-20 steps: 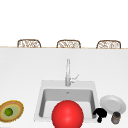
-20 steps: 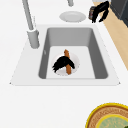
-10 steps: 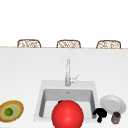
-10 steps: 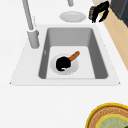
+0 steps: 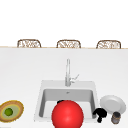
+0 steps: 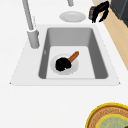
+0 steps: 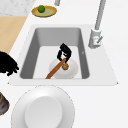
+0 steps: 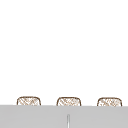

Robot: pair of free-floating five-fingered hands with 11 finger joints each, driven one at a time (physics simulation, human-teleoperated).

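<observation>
Wooden brush handle (image 7: 55, 69), seemingly gripped by left hand (image 7: 64, 52), lies diagonally.

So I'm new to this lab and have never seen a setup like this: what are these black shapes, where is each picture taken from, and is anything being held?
The black shapes are the robot: two floating, human-like hands in a simulated kitchen. One picture faces the sink from the front, two look along it from its left and right, and one faces the space above it, where three woven chair backs show.

The left hand is down in the basin, fingers curled round a brown wooden handle whose end rests on a white plate in the basin. The right hand hangs idle beside the sink, fingers curled, holding nothing.

On the counter lie a second white plate, a small dark jar and a woven dish with a green fruit. A red ball shows in the front view.
</observation>
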